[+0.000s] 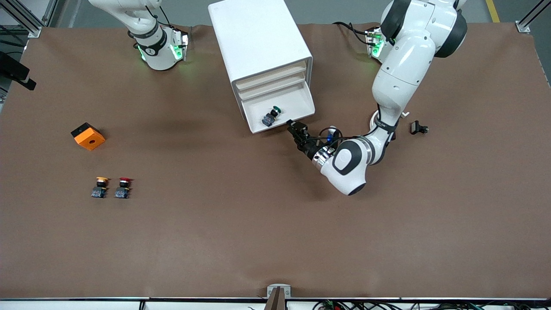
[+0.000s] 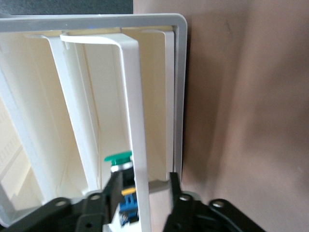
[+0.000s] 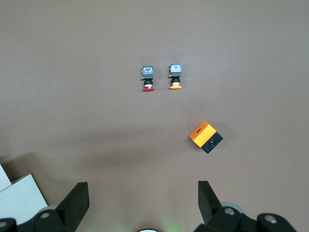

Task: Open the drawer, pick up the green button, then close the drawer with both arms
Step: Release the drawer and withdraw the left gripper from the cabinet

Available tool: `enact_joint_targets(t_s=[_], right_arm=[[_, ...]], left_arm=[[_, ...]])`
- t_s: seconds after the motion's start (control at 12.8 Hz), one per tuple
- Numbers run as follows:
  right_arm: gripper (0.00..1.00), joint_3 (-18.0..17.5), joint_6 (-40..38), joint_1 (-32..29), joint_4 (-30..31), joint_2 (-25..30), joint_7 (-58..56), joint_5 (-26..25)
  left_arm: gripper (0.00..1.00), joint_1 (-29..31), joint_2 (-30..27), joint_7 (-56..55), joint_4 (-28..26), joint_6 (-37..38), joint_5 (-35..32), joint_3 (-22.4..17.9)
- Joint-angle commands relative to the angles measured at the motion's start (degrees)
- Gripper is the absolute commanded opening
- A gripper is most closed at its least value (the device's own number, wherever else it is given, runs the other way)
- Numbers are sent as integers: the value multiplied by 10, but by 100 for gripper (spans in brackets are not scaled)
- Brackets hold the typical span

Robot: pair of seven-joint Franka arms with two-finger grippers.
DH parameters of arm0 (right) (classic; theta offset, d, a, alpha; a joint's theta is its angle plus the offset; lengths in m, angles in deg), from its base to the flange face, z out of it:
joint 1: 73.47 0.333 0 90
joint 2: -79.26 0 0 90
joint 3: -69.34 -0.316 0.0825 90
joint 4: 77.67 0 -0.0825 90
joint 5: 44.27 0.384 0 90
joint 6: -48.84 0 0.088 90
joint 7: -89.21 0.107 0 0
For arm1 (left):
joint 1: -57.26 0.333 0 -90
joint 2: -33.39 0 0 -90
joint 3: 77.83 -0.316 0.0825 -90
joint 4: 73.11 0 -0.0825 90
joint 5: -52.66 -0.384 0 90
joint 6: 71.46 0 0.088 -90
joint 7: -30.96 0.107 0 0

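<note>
The white cabinet (image 1: 258,38) stands at the middle of the table's robot side. Its lowest drawer (image 1: 297,103) is pulled out. The green-capped button (image 1: 272,116) lies on its side in the drawer. My left gripper (image 1: 293,125) is at the drawer's front edge, toward the left arm's end. In the left wrist view the open fingers (image 2: 175,186) straddle the drawer's cream front strip (image 2: 130,96) without closing on it, with the button (image 2: 118,157) just inside. My right gripper (image 3: 142,188) is open and empty, held high over the table; the front view shows only part of it, at the left edge.
A yellow-capped button (image 1: 100,187) and a red-capped button (image 1: 123,187) stand side by side toward the right arm's end, with an orange and black box (image 1: 88,136) farther from the front camera. A small black part (image 1: 419,128) lies beside the left arm.
</note>
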Motion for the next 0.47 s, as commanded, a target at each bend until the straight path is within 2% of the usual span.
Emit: enact_joint_targets(t_s=[0.0,0.16,0.39], right_arm=[[100,-4,0,-9,-7,-4,-8,2],[100,-5,0,-8,-8,-4,-8,1],[100,-5,0,-8,-8,-5,-7,1]], left_arm=[[100,8,10,0,53,9,-10,0],[100,35,4,17,82,9,-10,0],[100,92,-23,105,94,23,-10,-1]])
